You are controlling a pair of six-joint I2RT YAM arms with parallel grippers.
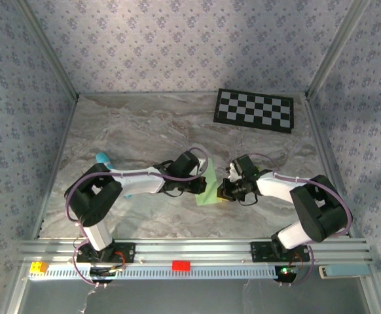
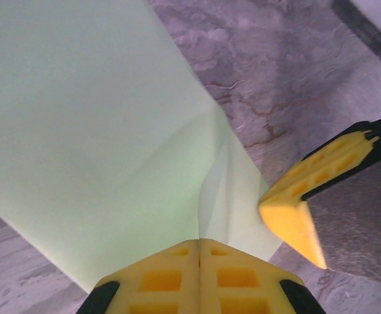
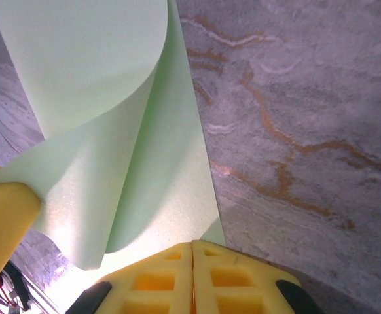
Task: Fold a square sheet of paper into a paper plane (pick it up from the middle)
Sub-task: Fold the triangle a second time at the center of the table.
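We see the left gripper (image 2: 199, 254) with its two yellow pads pressed flat together, nipping the near edge of the one sheet of paper (image 2: 92, 131). The right gripper (image 3: 192, 254) is likewise closed tight, pad against pad, on another edge of that same sheet. From the left wrist, one yellow fingertip of the right gripper shows just beside the paper.

The pale mint-green sheet is plain and unmarked. It is partly folded: one flap curls up and over, and soft creases run down toward each pair of pads. In the overhead view it lies between the two grippers, at the middle of the near half of the grey marbled table (image 1: 131, 131).

Farther out we count one black-and-white checkerboard (image 1: 254, 109) lying flat at the far right, well apart from the paper. One cyan-blue stick (image 1: 102, 158) lies beside the left arm's elbow. One red block (image 1: 181, 265) and one yellow block (image 1: 38, 267) sit on the metal rail (image 1: 230, 261) at the near edge.
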